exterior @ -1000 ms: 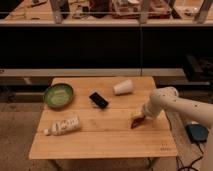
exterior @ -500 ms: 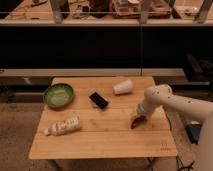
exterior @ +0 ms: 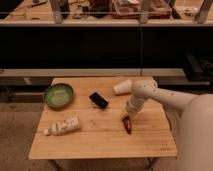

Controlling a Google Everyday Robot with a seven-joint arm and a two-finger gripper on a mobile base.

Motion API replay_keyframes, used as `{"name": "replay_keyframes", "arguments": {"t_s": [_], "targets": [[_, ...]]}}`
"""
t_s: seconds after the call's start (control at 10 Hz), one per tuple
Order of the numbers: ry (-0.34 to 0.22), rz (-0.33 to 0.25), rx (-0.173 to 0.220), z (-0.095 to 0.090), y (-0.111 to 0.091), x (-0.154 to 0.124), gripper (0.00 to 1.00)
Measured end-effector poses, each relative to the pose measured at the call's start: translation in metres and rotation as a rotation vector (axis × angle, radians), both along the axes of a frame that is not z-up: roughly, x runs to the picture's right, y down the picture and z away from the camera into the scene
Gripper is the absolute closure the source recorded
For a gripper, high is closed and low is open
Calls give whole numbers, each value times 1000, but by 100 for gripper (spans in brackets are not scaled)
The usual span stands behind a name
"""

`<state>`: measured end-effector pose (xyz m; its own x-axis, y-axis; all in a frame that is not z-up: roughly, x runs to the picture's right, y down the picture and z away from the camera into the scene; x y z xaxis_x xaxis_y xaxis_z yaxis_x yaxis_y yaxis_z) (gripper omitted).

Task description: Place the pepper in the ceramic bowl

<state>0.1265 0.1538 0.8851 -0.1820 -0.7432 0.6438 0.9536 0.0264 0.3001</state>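
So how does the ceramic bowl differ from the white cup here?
The ceramic bowl is green, the white cup white. The bowl stands upright; the cup lies on its side. The bowl is wider. Neither is held: the gripper is down by the pepper.

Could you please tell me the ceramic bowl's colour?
Round bowl: green, camera view; end effector at small dark-red pepper.

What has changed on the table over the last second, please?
The arm swung leftward, carrying the gripper left above the table; it is now right at the pepper, which seems to have shifted slightly left with it. Whether the pepper is held cannot be told. The green ceramic bowl, black rectangular object, white paper cup and white bottle stayed put.
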Motion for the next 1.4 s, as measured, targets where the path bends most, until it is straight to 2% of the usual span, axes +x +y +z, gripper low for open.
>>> {"name": "replay_keyframes", "arguments": {"t_s": [0.1,0.3,0.4,0.6,0.7,0.8,0.9,1.1,1.4], "targets": [[-35,-25,-9,-3,-12,-14,78],[-90,-58,2,-10,-43,-35,78],[-134,-74,28,-16,-71,-50,78],[-216,-94,74,-26,-109,-77,78],[-315,-99,120,-30,-134,-109,78],[-452,-94,168,-36,-152,-151,78],[-562,-83,206,-38,-161,-181,78],[-773,-72,259,-36,-165,-241,78],[-1007,-90,252,-29,-148,-313,78]]}}
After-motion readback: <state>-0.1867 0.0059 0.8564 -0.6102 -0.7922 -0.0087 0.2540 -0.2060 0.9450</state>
